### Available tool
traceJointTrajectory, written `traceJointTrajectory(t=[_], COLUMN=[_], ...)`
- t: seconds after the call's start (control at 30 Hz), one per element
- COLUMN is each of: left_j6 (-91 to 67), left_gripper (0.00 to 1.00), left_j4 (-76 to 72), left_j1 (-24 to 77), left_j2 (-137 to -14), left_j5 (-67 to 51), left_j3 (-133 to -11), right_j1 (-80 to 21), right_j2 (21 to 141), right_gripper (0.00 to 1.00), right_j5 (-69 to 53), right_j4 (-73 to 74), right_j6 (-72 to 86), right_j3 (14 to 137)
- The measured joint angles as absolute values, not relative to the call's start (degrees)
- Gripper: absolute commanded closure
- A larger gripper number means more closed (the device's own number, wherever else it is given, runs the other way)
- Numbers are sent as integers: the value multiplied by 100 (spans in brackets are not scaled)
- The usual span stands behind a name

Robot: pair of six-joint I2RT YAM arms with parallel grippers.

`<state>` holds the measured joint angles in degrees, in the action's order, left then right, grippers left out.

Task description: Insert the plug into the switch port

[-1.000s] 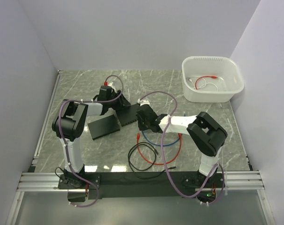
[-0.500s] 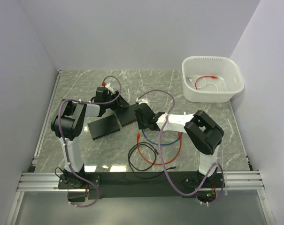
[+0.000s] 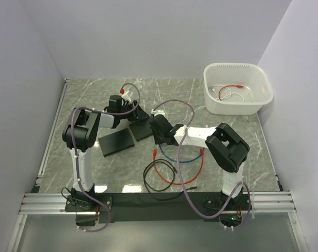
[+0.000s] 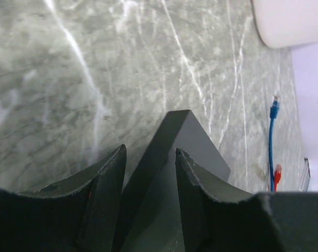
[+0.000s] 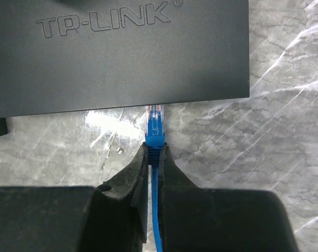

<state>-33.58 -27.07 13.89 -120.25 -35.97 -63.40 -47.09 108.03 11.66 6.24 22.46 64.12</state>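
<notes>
While the right gripper (image 5: 154,157) is pinched shut on the blue boot just behind it, the plug (image 5: 154,116) sits at the switch (image 5: 122,47) front edge. Plug long axis runs straight out from the gripper, in line with the fingers, square to that edge. Clear tip points at the switch and meets the edge; can't tell if it's in a port, ports hidden from above. The blue cable (image 5: 156,226) trails back between the fingers. TP-LINK lettering on the switch top, switch flat on the table (image 3: 95,89). From the top view the plug heads up-left, toward the far side.

The left gripper (image 4: 148,157) is part open at the far edge of the switch, with a gap beside the left finger. A red cable (image 3: 172,170) and a black cable (image 3: 157,181) lie looped near the right arm. The white bin (image 3: 237,71) is at the far right corner, well apart.
</notes>
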Motion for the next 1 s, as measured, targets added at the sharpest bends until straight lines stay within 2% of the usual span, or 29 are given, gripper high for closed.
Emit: traceJointTrajectory(t=[0.47, 1.0], left_j6=[-2917, -2451], left_gripper=[54, 56], left_j4=[-3155, -3166], left_j1=[1494, 1599], left_j2=[-12254, -12293], left_j5=[-4101, -4032], left_j3=[-6353, -6445], right_j1=[-4709, -4711], right_j2=[10829, 11061], right_gripper=[100, 100], right_j5=[1236, 1459], right_j4=[871, 1286], right_j6=[2198, 2047], right_j3=[6624, 7017])
